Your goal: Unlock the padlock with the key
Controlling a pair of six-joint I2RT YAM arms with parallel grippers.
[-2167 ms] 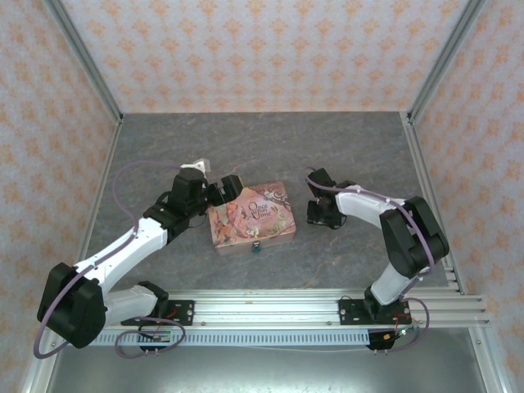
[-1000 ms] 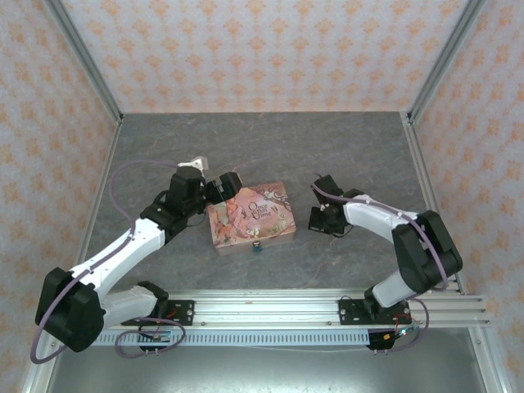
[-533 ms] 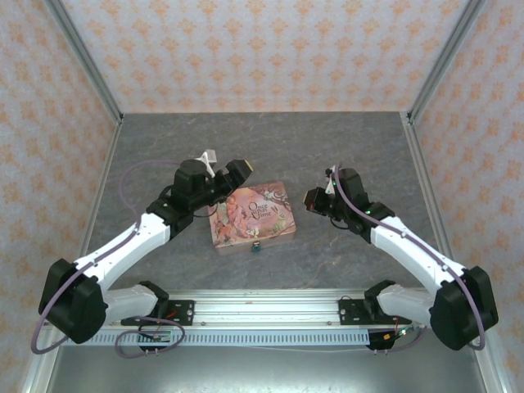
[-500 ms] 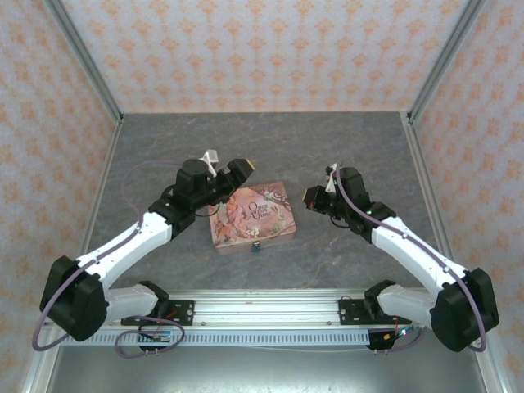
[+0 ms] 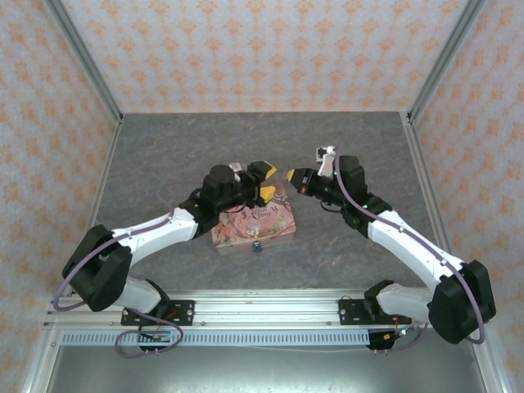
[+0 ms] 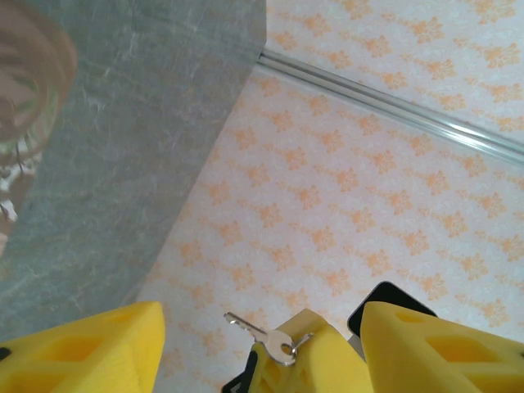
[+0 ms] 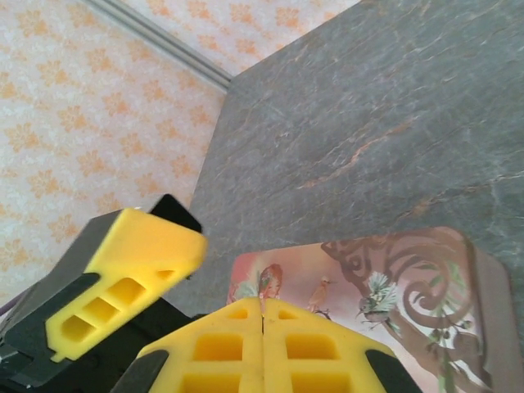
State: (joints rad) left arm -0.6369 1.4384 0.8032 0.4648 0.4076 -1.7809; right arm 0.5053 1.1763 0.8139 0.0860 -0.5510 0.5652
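Top external view: the padlock point(image 5: 256, 245) sits against the pink tin's point(image 5: 274, 225) near side on the surface point(image 5: 164, 147); the left end effector point(image 5: 266, 181), fingers apart, faces the right end effector point(image 5: 295, 176) above the tin, whose lid lettering is too small to read. Left wrist view: the key point(image 6: 264, 334) protrudes from the right end effector between the spread left fingers point(image 6: 90, 352); for this apparent handover, clamp squarely on its shank before releasing. Right wrist view: right fingers point(image 7: 221, 352) pressed together.
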